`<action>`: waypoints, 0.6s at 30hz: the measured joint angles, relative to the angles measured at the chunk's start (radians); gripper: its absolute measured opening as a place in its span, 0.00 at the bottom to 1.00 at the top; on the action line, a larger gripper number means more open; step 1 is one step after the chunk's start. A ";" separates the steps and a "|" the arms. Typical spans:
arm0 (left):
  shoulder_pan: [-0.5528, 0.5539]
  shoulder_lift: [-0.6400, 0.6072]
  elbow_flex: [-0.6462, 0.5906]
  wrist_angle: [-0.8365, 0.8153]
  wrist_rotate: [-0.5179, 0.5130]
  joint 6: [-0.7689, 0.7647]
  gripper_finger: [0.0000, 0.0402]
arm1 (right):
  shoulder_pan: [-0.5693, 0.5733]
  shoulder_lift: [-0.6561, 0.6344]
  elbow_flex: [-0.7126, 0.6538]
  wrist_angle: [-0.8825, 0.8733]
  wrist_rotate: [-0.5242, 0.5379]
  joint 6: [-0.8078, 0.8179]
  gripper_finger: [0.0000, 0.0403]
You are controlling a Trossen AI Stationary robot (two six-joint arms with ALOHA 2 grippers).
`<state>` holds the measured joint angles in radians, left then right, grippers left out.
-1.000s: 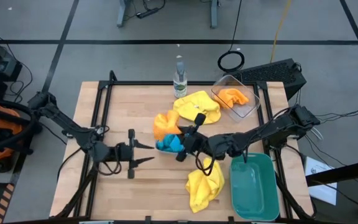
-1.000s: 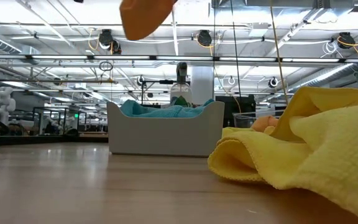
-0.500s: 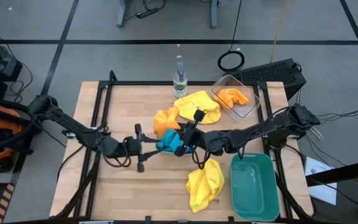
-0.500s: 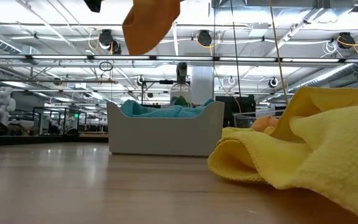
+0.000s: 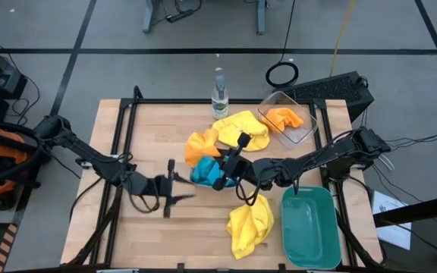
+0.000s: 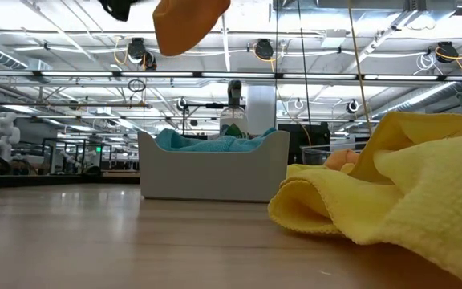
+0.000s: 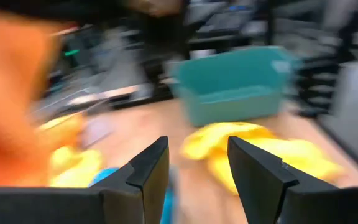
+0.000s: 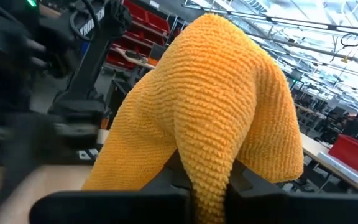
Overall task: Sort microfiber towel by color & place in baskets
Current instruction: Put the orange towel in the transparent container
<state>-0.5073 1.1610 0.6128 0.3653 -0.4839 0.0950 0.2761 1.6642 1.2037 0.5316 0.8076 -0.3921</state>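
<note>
Orange towel held aloft mid-table

Orange towel (image 8: pixel 210 106) hangs pinched in the right gripper (image 5: pixel 234 155), whose fingers are closed on its fold, above the blue-filled pale basket (image 6: pixel 212 164), likely bound for the clear basket (image 5: pixel 287 117) holding its match; left gripper (image 5: pixel 174 188) spread, empty

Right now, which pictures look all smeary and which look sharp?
Left wrist view: smeared, the green bin and yellow towel streaky. High view: only the left gripper blurs. Right wrist view: the orange towel is crisp, the far arm smeared.
</note>
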 joint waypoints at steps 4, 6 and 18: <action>0.037 0.000 0.000 -0.023 -0.220 -0.084 0.42 | 0.007 0.000 0.000 0.019 -0.002 0.011 0.04; 0.037 -0.004 0.000 -0.025 -0.271 -0.075 0.42 | 0.012 0.000 0.000 0.019 -0.002 0.012 0.04; 0.001 -0.048 0.000 0.019 -0.498 -0.028 0.42 | 0.041 0.000 0.000 0.000 -0.043 0.044 0.04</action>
<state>-0.5060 1.1133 0.6125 0.3839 -0.9822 0.0669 0.3172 1.6642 1.2037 0.5316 0.7648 -0.3485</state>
